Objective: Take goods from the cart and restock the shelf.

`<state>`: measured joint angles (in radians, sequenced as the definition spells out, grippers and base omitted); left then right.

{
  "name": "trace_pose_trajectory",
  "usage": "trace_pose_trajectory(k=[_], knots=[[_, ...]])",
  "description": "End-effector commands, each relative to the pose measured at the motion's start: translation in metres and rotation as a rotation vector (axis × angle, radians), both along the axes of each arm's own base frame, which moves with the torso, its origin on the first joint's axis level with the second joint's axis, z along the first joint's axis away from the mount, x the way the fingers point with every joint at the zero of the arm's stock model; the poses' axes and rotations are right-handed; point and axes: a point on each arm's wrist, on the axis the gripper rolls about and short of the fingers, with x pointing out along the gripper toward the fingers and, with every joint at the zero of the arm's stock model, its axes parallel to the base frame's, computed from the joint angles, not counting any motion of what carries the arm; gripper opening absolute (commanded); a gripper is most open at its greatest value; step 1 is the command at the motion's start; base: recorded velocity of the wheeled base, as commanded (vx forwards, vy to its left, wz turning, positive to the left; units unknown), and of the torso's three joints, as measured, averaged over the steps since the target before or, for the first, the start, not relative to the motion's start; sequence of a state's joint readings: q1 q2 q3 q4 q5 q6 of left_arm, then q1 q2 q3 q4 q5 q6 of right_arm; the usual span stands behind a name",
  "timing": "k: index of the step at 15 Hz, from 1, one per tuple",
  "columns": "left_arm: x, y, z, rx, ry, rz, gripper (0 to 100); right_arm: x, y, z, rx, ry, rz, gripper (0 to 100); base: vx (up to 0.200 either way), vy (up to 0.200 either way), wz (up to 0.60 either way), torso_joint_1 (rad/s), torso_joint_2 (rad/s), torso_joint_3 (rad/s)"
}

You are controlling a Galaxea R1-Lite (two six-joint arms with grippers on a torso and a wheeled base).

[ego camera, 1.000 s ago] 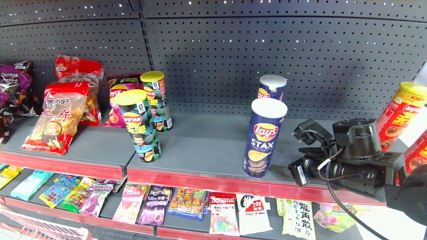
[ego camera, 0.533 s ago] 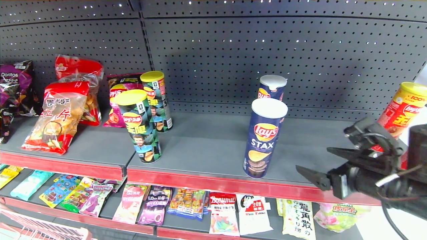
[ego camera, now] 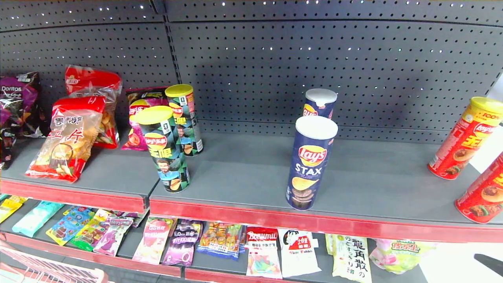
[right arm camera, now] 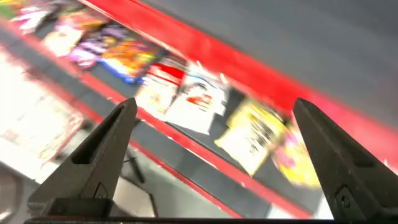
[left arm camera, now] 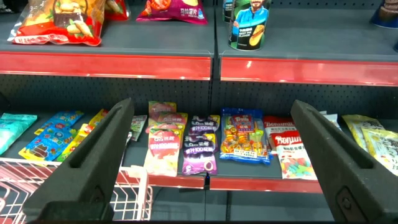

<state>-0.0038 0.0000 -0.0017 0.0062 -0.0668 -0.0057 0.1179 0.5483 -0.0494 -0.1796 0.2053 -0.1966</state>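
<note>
Backing out toward the lower right of the head view, the right gripper has left the shelf. 1 s ago it sat just beside the front blue can, which has not shifted and stands upright and free near the red lip. Its fingers are spread wide with nothing between them. The left gripper is just as spread and empty, low before the lower tier. Both look freed for another trip to the cart (wire rim, lower left corner). Cans stand 2 deep by kind, faces forward for shoppers: blue at centre, green cans left of centre, red cans at right. Labels carry logos and chip pictures; their print is left unread.
</note>
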Motion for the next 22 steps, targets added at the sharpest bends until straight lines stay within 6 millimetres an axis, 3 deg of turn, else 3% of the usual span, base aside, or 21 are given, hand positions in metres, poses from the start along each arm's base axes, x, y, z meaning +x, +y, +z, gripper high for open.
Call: trace_pose_trajectory(k=[1,6,13,18,22], knots=[[0.0,0.0,0.0,0.0,0.002,0.0,100,-0.033,-0.003,-0.021,0.003,-0.147,-0.161,100,0.0,0.0,0.0,0.0,0.0,0.0],[0.0,0.0,0.0,0.0,0.002,0.002,100,-0.042,-0.005,-0.022,-0.013,-0.254,-0.303,100,0.0,0.0,0.0,0.0,0.0,0.0],[0.0,0.0,0.0,0.0,0.002,0.0,100,-0.047,-0.008,-0.023,0.015,-0.311,-0.328,100,0.0,0.0,0.0,0.0,0.0,0.0],[0.0,0.0,0.0,0.0,0.002,0.0,100,-0.053,-0.01,-0.024,0.204,-0.348,-0.408,100,0.0,0.0,0.0,0.0,0.0,0.0],[0.0,0.0,0.0,0.0,0.002,-0.001,100,-0.052,-0.009,-0.024,0.114,-0.36,-0.365,100,0.0,0.0,0.0,0.0,0.0,0.0]])
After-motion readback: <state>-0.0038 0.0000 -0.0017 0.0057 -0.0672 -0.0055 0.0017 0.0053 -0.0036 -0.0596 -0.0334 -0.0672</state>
